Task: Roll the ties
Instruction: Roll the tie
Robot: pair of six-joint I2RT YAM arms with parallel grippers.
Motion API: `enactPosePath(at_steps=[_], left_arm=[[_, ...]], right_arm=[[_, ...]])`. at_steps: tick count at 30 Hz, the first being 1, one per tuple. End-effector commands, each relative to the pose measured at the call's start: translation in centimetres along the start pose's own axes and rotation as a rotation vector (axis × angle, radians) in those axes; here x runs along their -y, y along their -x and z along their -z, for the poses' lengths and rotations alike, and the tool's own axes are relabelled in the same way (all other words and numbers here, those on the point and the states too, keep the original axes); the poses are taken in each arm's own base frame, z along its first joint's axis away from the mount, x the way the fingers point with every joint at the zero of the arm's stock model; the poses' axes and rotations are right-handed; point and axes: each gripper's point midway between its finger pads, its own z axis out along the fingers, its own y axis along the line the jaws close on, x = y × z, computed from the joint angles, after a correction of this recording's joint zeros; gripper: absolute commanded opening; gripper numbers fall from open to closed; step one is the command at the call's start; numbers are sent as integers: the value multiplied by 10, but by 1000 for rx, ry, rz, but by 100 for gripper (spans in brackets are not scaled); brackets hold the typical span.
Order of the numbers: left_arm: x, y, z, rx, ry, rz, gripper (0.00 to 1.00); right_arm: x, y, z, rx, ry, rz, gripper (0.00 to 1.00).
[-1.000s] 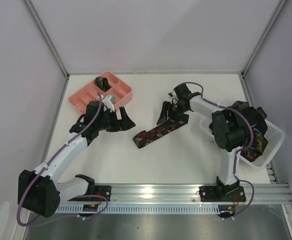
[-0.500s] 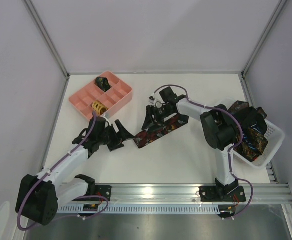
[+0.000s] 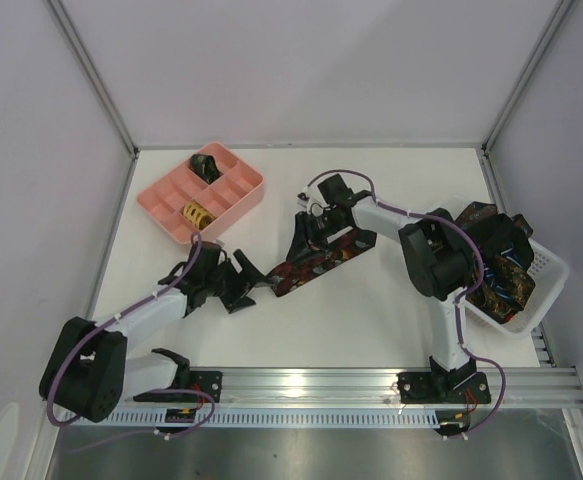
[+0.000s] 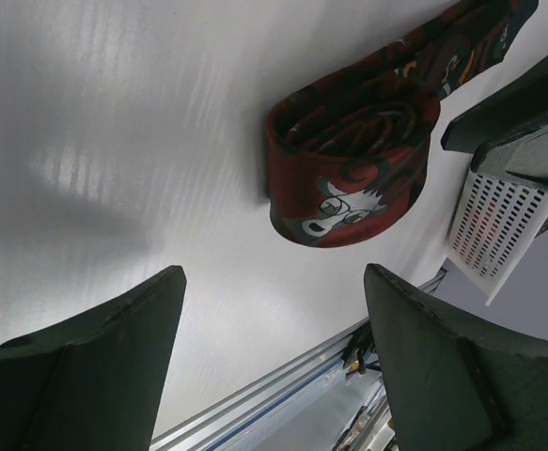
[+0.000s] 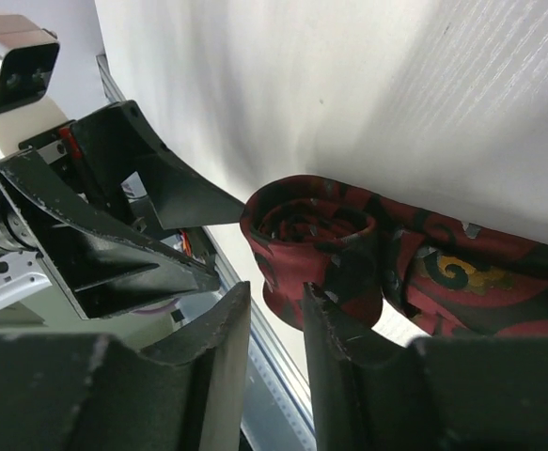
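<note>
A dark red patterned tie [image 3: 327,257] lies slantwise mid-table, its near-left end wound into a loose roll [image 4: 349,164]. My left gripper [image 3: 247,281] stands open just left of that roll, nothing between its fingers [image 4: 104,348]. In the left wrist view the left gripper [image 4: 274,274] faces the roll from a short gap away. My right gripper [image 3: 299,238] hangs over the tie beside the roll [image 5: 313,240]. In the right wrist view the right gripper [image 5: 275,301] has its jaws narrowly apart with nothing between them, one finger [image 5: 335,329] against the roll's side.
A pink compartment tray [image 3: 159,196] at the back left holds a dark rolled tie [image 3: 206,164] and a yellow-patterned roll [image 3: 195,213]. A white mesh basket [image 3: 549,268] at the right edge holds more ties [image 3: 501,275]. The metal rail [image 3: 371,385] runs along the near edge.
My left gripper came away from the pink tray, leaving the yellow roll there, and moved down to the tie's rolled end. My right gripper shifted left along the tie and its jaws narrowed.
</note>
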Motion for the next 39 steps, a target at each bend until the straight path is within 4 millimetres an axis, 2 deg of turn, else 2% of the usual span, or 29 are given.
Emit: enactPosePath(at_steps=[1,6,13,18,25,29,33,36,38,39], left_arm=[[14,5,-4,12,-52,8,83],[14,7,-11,19,-64,15,86],[23,12,-25,9,-87,4,87],[29,10,-36,-21,-84,-6,87],[53,3,-44,-48,-100,-52,87],[50,1,-40,-40,-84,-44,87],[55,6,-40,-21,-93,-53,88],[50,15,-41,1,-24,-72,89],[37,19,-38,7,57,-68,91],[30,28,-36,45,102,-72,93]], right_arm=[[1,1,-8,1,8,13,32],[13,1,-14,0,-21,-11,30],[33,-11,-20,-16,-74,-71,24],[29,-13,-14,1,-76,-71,24],[23,-16,-9,13,-70,-64,23],[22,-14,-4,34,-81,-51,23],[16,-10,1,47,-71,-47,24],[17,-3,7,77,-86,-46,25],[17,2,12,88,-90,-49,25],[17,3,14,91,-91,-49,25]])
